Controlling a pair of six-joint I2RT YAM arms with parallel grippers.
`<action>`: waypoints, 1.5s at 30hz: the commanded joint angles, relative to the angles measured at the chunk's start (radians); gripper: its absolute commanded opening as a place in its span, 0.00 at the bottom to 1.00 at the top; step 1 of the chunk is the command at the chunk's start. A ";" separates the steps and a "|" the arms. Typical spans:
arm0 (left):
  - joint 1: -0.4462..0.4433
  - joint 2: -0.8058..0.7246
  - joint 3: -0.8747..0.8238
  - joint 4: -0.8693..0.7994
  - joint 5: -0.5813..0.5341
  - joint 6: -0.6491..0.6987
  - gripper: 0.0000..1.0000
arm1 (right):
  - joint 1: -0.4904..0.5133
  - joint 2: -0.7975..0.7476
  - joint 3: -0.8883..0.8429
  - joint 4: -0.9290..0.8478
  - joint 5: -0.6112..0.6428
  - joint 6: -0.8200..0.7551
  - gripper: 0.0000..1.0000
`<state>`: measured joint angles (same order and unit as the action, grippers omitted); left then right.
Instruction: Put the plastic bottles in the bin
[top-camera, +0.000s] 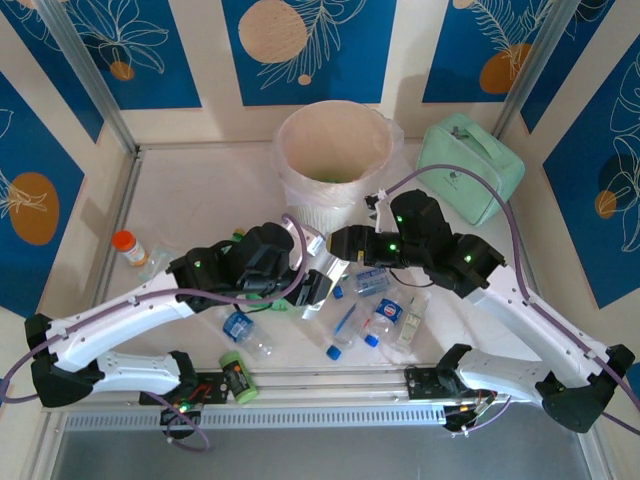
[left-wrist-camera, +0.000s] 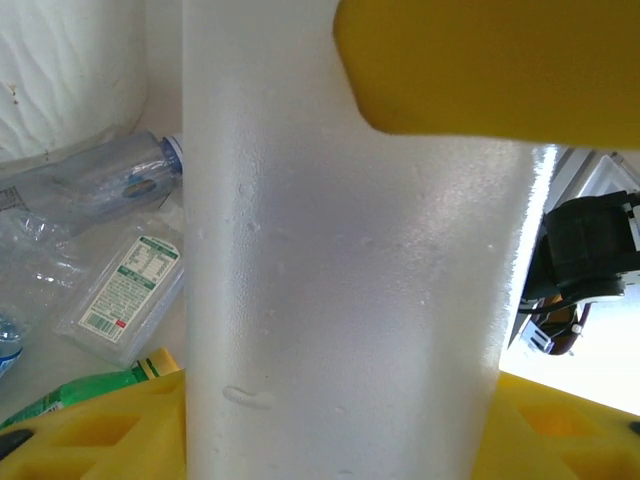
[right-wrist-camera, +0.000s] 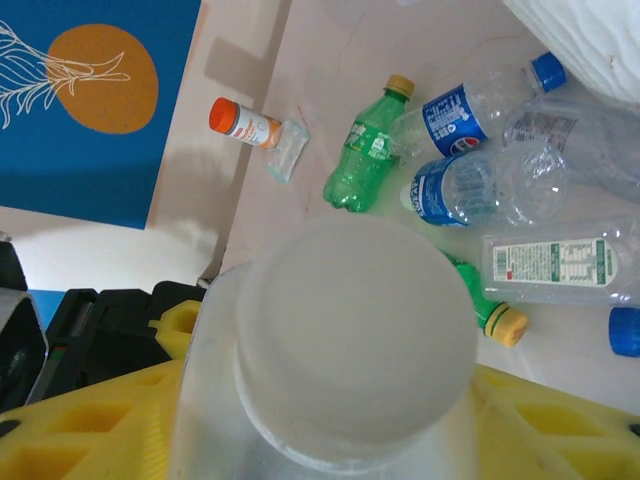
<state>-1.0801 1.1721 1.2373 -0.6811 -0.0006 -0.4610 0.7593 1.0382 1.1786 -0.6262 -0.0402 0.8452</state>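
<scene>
- Step in hand: moving one frosted bottle (top-camera: 325, 263) to the bin (top-camera: 318, 208). It is off the desk (top-camera: 190, 200), held mid-field just in front of the bin wall.
- Left hand (top-camera: 316, 286): clenched on the frosted bottle. In the left wrist view the pale body runs across between the yellow fingers (left-wrist-camera: 480, 60).
- Right hand (top-camera: 346, 246): its wrist view looks at the bottle end-on, seated between its yellow fingers, so I read it as gripping the same bottle. Looks like a handover; I cannot say which way.
- Loose bottles (top-camera: 372, 282) lie in a cluster on the desk below the hands; a green bottle (right-wrist-camera: 362, 155) lies among them. Plenty left, so I judge the task well short of done.
- Orange-capped jar (right-wrist-camera: 240, 120) and green can (top-camera: 237, 378) are not targets.
- Next move, my call: one hand lets go, and the other lifts the bottle above the rim, centres it over the opening, then releases. Watch the thin bag liner at the rim.
</scene>
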 joint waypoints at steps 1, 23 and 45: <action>0.019 -0.013 0.018 0.054 0.041 -0.017 0.60 | 0.003 0.002 0.031 -0.009 0.011 -0.017 0.59; 0.344 -0.157 -0.274 0.496 0.586 -0.447 1.00 | -0.143 -0.085 -0.055 0.108 -0.146 0.017 0.47; 0.344 -0.136 -0.427 1.062 0.784 -0.742 0.79 | -0.184 -0.142 -0.186 0.458 -0.337 0.178 0.47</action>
<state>-0.7368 1.0374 0.8188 0.2821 0.7338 -1.1694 0.5800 0.9031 1.0035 -0.2466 -0.3531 0.9955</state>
